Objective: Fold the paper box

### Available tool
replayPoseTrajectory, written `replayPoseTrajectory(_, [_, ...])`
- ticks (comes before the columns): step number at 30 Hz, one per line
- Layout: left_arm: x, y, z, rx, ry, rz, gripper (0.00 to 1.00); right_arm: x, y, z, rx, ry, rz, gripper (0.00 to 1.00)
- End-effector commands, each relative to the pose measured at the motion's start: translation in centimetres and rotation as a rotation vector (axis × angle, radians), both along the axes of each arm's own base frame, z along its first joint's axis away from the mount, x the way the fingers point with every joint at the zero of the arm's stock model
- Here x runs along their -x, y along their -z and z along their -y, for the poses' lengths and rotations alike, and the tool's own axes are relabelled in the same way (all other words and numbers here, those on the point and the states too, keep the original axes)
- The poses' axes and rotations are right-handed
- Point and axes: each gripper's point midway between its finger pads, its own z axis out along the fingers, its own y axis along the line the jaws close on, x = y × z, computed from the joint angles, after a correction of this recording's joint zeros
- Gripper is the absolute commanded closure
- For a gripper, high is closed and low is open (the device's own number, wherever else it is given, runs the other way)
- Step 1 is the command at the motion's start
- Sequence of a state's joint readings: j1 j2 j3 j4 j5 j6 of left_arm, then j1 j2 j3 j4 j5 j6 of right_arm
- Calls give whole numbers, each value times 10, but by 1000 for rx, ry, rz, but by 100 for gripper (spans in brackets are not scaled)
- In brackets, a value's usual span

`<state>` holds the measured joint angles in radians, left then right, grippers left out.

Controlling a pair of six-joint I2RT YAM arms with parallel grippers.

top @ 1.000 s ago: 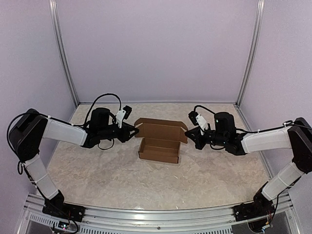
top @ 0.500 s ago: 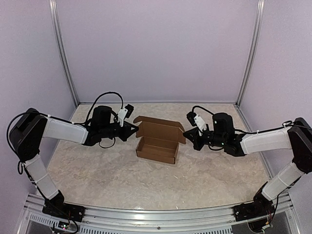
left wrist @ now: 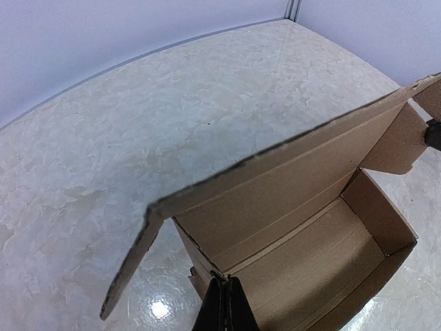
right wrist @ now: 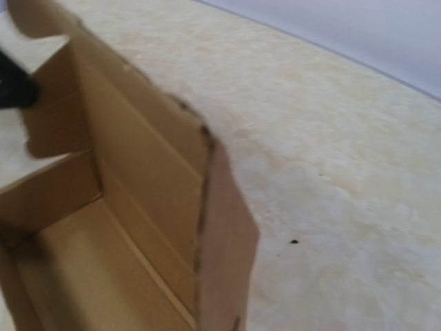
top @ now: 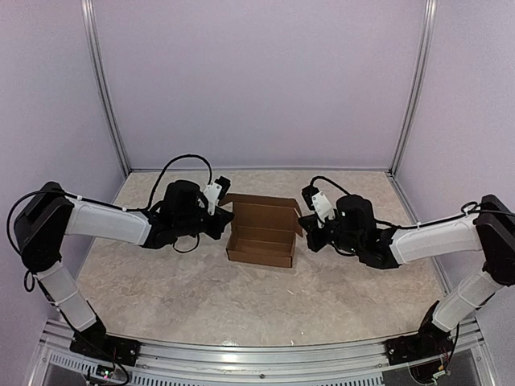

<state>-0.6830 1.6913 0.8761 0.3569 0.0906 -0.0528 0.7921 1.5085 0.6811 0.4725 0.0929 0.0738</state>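
Observation:
The paper box (top: 261, 236) is a small brown cardboard mailer standing open on the table, its lid (top: 265, 211) raised at the back with a tab at each end. My left gripper (top: 226, 219) is at the box's left end. In the left wrist view its fingers (left wrist: 225, 303) are shut together, with the tips against the near corner of the left wall (left wrist: 196, 252). My right gripper (top: 305, 223) is at the box's right end, by the lid's right tab (right wrist: 224, 241). That tab is near the middle of the right wrist view and hides the fingers.
The marbled table top (top: 241, 297) lies inside pale purple walls with metal posts at the back corners (top: 121, 157). A metal rail (top: 257, 354) runs along the near edge by the arm bases.
Both grippers have moved inward to the box's two ends. The lid's side tabs now stand closer to the box than a second ago.

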Motion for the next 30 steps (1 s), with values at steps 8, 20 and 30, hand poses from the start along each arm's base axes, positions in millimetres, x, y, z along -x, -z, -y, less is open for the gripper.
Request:
replayPoseTrajectory(8, [15, 1, -6, -71, -186, 26, 100, 0, 2, -8, -74, 207, -1, 100])
replayPoseTrajectory(20, [33, 13, -6, -125, -276, 45, 100, 4, 12, -13, -58, 363, 12, 100])
replayPoseTrajectory(30, [44, 15, -5, -126, -287, 44, 100, 6, 23, -21, -47, 404, 3, 100])
